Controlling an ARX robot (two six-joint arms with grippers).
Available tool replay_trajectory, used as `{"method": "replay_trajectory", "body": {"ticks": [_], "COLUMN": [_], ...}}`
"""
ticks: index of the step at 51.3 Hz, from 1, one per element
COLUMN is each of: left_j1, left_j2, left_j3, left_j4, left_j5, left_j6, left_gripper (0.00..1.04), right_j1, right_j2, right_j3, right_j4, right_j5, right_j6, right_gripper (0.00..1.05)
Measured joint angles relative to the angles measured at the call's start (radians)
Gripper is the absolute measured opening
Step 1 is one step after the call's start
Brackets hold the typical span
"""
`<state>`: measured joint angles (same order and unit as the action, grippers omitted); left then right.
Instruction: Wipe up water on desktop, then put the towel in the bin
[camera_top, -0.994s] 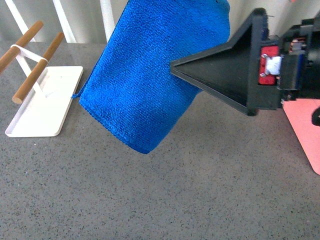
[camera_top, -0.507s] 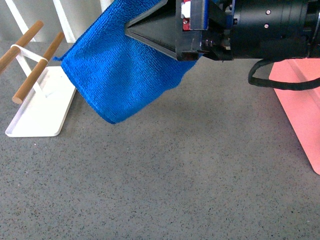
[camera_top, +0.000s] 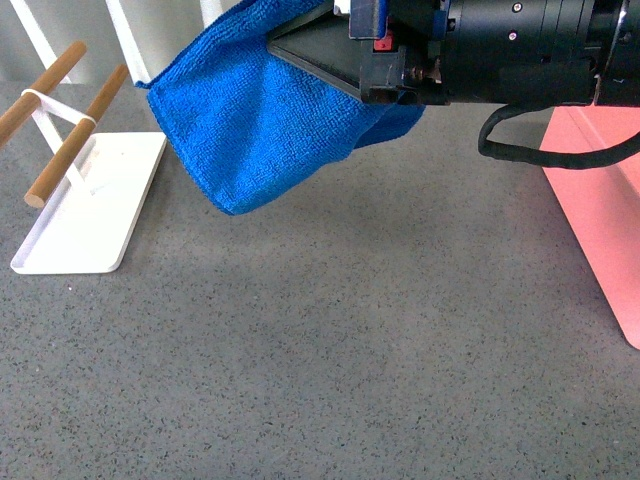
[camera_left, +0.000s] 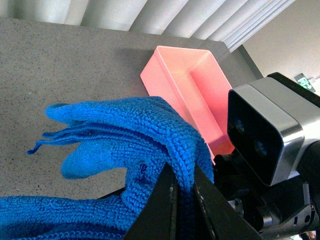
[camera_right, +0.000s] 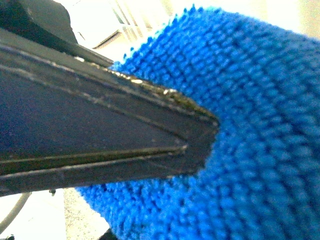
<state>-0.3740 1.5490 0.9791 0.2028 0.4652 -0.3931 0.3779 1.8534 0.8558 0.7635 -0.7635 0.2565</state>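
I have the towel (camera_top: 250, 130) up off the desktop (camera_top: 350, 350). It hangs at the far left-centre of the scene, just beside the white tray (camera_top: 100, 215) with its wooden rods (camera_top: 75, 135), and well apart from the bin (camera_top: 600, 200) at the right edge. In the left wrist view the left gripper (camera_left: 181, 175) is narrowed on a fold of the cloth, which bunches up between its fingers. The right gripper (camera_top: 278, 47) reaches across from the right with a finger laid against the towel.

I judge the step to be getting the towel over to the bin, perhaps by a hand-over. To do it well I'd want the right claw closed on a thick fold before the left lets go. Then I'd carry the cloth high enough that its hanging corner clears the bin's left wall. I'd release only once the bulk is over the open box, since a limp cloth can drape on the rim.

The right claw is nearly closed, though its wrist view shows one dark finger against blurred blue pile. The left arm is outside the front view, the towel's top and most of the bin are cut off, and I can't make out any water on the speckled stone.
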Motion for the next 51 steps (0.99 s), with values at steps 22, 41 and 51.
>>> {"method": "replay_trajectory", "body": {"ticks": [22, 41, 51], "left_j1": [0.0, -0.029, 0.034], "left_j2": [0.0, -0.027, -0.157], "left_j3": [0.0, -0.176, -0.399], "left_j4": [0.0, 0.393, 0.615], "left_j5": [0.006, -0.537, -0.78], "left_j6": [0.0, 0.208, 0.335], "left_gripper": [0.56, 0.76, 0.51], "right_j1": [0.0, -0.012, -0.022], "right_j2": [-0.015, -0.06, -0.072], "right_j3": [-0.005, -0.019, -0.039], "right_j4": [-0.031, -0.06, -0.065], "right_j5": [0.009, 0.014, 0.016], "right_j6": [-0.008, -0.031, -0.039], "right_gripper": [0.07, 0.07, 0.07]}}
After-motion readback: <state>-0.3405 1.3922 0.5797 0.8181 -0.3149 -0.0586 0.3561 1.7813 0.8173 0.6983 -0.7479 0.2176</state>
